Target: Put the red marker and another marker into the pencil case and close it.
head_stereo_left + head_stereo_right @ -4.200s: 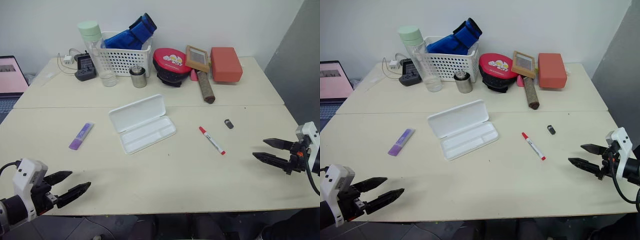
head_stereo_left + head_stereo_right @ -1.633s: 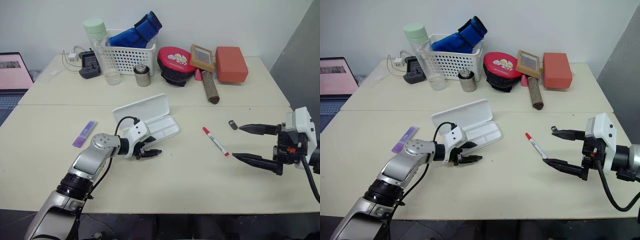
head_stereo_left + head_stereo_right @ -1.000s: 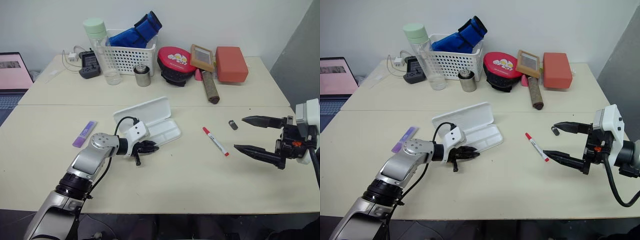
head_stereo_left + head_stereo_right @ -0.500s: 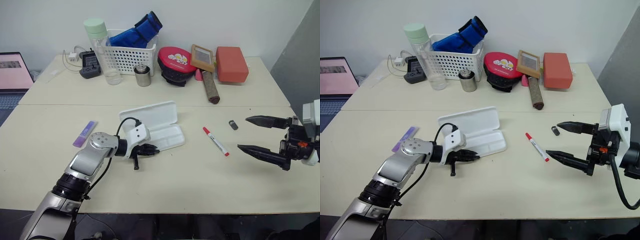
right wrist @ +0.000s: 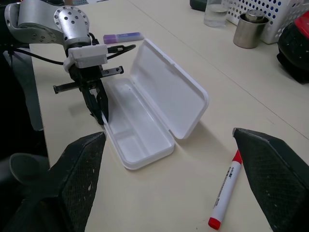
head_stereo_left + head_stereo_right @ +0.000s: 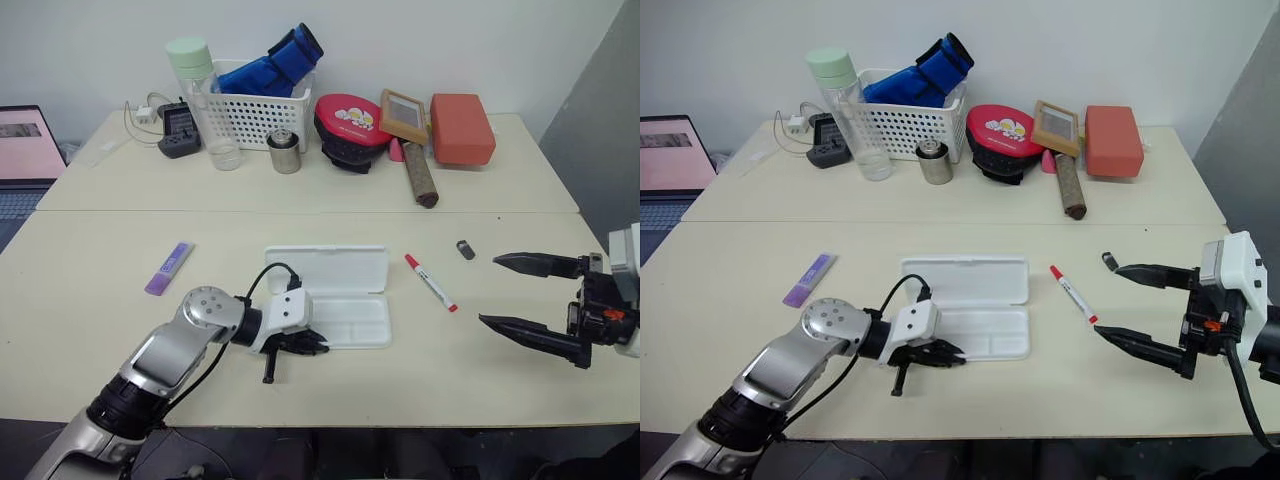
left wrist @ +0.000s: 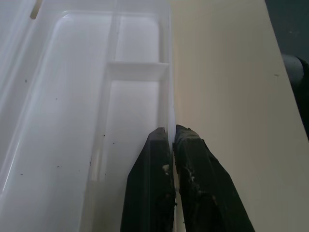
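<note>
Fingers of the left gripper (image 6: 312,346) were pinched on the pencil case (image 6: 345,300) rim, probably to reposition it, while the right gripper (image 6: 510,292) was held spread beside the red marker (image 6: 430,282).

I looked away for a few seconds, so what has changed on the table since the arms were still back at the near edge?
The left gripper reached in, shut on the near wall of the pencil case and dragged it nearer, turning it square to the table edge. The right gripper came in, wide open, beside the red marker. Red marker, purple highlighter and the clutter behind stayed put.
</note>
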Robot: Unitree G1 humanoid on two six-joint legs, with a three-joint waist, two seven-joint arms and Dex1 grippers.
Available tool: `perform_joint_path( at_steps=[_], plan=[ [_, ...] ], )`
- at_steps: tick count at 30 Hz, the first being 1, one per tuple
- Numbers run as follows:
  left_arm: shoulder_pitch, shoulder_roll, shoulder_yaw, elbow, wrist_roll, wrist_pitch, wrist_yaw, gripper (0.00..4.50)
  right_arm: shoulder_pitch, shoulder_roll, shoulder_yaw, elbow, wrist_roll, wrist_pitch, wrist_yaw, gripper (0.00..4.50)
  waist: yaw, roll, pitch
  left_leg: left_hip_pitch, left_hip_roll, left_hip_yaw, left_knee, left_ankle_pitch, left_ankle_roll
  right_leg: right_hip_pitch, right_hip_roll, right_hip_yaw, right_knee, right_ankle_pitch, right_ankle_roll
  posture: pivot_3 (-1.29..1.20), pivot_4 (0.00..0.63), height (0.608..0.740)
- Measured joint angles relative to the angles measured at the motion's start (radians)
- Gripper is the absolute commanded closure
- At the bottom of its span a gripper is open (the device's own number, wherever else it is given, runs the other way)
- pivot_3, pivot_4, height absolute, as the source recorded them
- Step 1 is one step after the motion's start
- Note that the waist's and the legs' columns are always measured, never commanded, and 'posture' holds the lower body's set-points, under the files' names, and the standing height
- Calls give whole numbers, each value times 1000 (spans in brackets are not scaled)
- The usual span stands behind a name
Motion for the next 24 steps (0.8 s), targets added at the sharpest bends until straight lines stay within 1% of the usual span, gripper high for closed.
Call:
perform_joint_path(
  at_steps=[6,11,12,13,14,15,17,19,21,23,24],
  plan=[
    [20,4,2,-35,0,27,6,4442,1,0,5,0,-1,-2,-1,0,0,0,0,0,0,0,0,0,0,0,0,0,0,0,0,0,150,740],
    [27,6,2,-45,-2,39,13,4442,-13,0,35,6,-14,-7,-1,0,0,0,0,1,0,0,0,0,0,0,0,0,0,0,0,0,150,740],
    [28,6,2,-47,-3,42,15,4186,-16,0,40,8,-16,-10,-1,0,0,0,0,1,0,0,0,0,0,0,0,0,0,0,0,0,150,740],
    [28,6,2,-47,-5,44,17,4186,-19,0,42,9,-21,-11,-1,0,0,0,0,1,0,0,0,0,0,0,0,0,0,0,0,0,150,740],
    [30,6,2,-48,-6,48,19,3894,-23,0,42,10,-25,-13,-1,0,0,0,0,1,0,0,0,0,0,0,0,0,0,0,0,0,150,740],
    [32,6,2,-49,-8,54,22,3882,-25,0,42,11,-26,-14,-1,0,0,0,0,1,0,0,0,0,0,0,0,0,0,0,0,0,150,740],
    [38,7,2,-48,-13,67,25,3696,-27,0,45,13,-30,-18,-1,0,0,0,0,0,0,0,0,0,0,0,0,0,0,0,0,0,150,740],
    [43,7,2,-49,-23,83,26,3322,-30,0,46,19,-32,-22,0,0,0,0,0,0,0,0,0,0,0,0,0,0,0,0,0,0,150,740],
    [44,7,2,-50,-28,89,27,3152,-32,0,49,23,-33,-23,0,0,0,0,0,0,0,0,0,0,0,0,0,0,0,0,0,0,150,740],
    [50,7,7,-59,-36,105,29,2827,-31,0,52,25,-33,-24,0,0,0,0,0,0,0,0,0,0,0,0,0,0,0,0,0,0,150,740],
    [55,10,9,-65,-39,108,30,2742,-31,1,52,26,-33,-25,0,0,0,0,0,1,0,0,0,0,0,0,0,0,0,0,0,0,150,740]
  ],
)
